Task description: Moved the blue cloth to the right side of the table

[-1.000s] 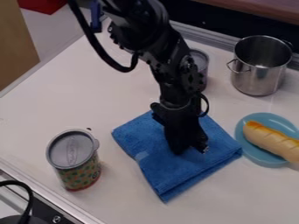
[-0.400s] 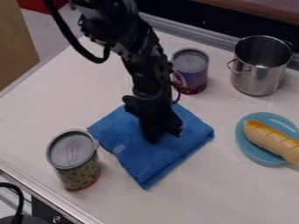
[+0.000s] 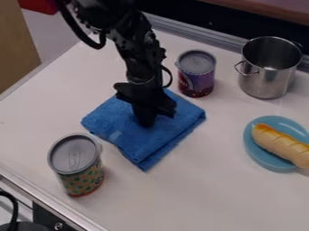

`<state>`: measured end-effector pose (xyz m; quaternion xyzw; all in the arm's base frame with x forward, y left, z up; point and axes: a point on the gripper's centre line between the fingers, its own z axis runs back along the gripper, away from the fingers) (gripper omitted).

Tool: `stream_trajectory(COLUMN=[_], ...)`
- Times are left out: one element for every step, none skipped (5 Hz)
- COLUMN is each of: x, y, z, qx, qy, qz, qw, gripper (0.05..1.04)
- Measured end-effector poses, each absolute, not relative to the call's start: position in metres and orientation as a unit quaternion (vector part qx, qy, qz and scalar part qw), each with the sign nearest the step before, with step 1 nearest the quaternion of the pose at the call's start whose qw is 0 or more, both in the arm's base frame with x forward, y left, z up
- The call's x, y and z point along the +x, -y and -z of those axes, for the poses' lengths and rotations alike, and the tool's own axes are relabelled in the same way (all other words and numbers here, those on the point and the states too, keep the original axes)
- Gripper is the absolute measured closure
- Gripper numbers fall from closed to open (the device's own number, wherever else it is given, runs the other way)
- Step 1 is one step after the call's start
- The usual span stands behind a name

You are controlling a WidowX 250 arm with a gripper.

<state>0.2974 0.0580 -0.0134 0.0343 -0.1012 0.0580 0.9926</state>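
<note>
Blue cloth (image 3: 151, 144) | folded, layered (pale patch near one edge) | gripper (image 3: 156, 118) above; grip: cannot tell

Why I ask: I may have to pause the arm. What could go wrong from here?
The blue cloth lies close to the dotted can, so dragging it that way could nudge or tip the can. The purple can stands near another edge and might be bumped if the cloth or gripper swings over. The gripper presses down on the folded cloth, which could bunch or unfold if dragged.
</note>
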Motion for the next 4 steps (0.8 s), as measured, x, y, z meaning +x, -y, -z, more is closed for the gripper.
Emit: stream_trajectory(x=[0.296, 0.298, 0.298, 0.302], y=[-0.069, -0.084, -0.092, -0.103], z=[0.011, 0.010, 0.010, 0.012], qx=[0.039, 0.042, 0.049, 0.058], qy=[0.096, 0.088, 0.093, 0.095], qz=[-0.079, -0.092, -0.092, -0.122], qw=[0.992, 0.991, 0.990, 0.986], gripper=[1.031, 1.031, 1.031, 1.031])
